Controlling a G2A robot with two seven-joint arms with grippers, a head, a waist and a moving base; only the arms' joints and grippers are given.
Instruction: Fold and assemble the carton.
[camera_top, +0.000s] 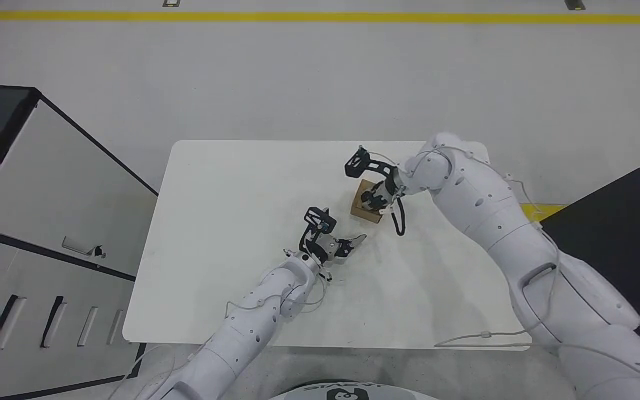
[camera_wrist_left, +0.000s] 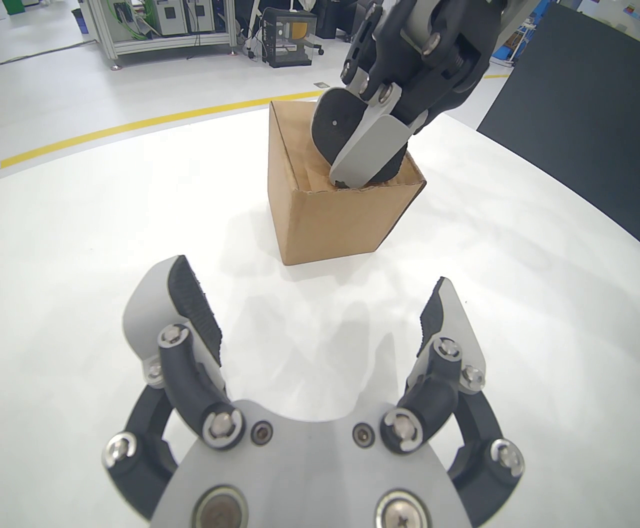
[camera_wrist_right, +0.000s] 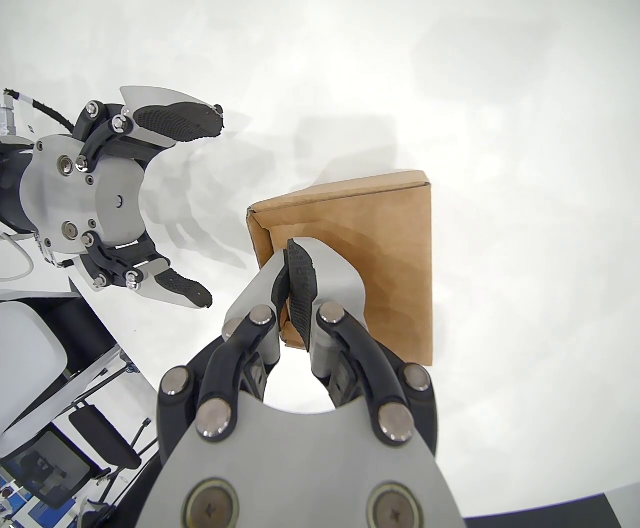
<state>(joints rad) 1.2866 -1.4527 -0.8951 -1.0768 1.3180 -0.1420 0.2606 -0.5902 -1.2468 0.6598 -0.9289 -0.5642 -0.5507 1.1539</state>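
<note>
A small brown carton (camera_top: 366, 201) stands on the white table (camera_top: 230, 200), a little right of the middle. In the left wrist view the carton (camera_wrist_left: 330, 220) is box-shaped with its top flap folded over the opening. My right gripper (camera_wrist_right: 295, 267) is shut with nothing between its fingers, both fingertips on the carton's (camera_wrist_right: 380, 240) top. It comes down onto the box from above (camera_wrist_left: 357, 155). My left gripper (camera_wrist_left: 320, 305) is open with nothing between its fingers, a short way in front of the carton near the table's middle (camera_top: 345, 244).
A dark cabinet (camera_top: 40, 200) stands to the left of the table. A black panel (camera_top: 600, 220) is at the right. A yellow floor line (camera_top: 320, 17) runs beyond the far edge. Bare table surface surrounds the carton.
</note>
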